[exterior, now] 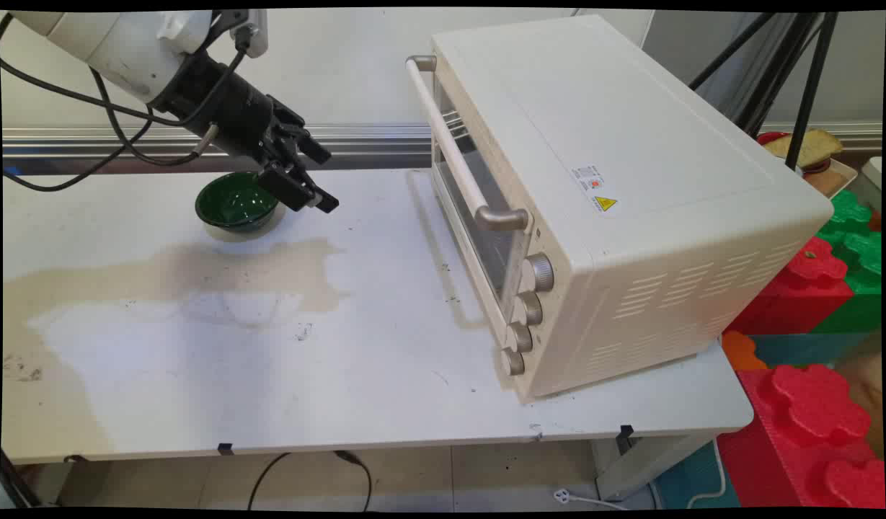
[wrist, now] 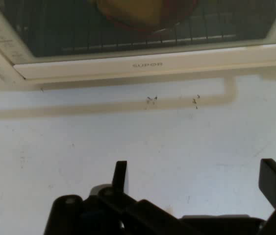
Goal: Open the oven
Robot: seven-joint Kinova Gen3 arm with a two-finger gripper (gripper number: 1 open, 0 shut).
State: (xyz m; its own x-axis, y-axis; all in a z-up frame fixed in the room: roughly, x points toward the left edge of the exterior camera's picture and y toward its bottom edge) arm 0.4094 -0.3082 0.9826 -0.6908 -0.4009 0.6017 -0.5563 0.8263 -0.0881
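My black gripper (exterior: 321, 180) hangs above the table at the back left, open and holding nothing, its fingers pointing right toward the oven. Just left of it and lower, a dark green bowl (exterior: 235, 203) sits on the white table (exterior: 356, 346). A cream toaster oven (exterior: 594, 194) stands to the right with its glass door shut and a long handle (exterior: 453, 148) across the front. In the hand view the gripper (wrist: 196, 178) frames bare table, and the oven door (wrist: 142, 34) fills the top; behind its glass something yellow (wrist: 133, 12) rests on a red dish on the rack.
Several knobs (exterior: 527, 308) run down the oven's near front corner. Red and green foam blocks (exterior: 817, 310) are stacked off the table's right side. A tripod (exterior: 789, 65) stands behind the oven. My arm's brownish shadow falls on the tabletop in front of the bowl.
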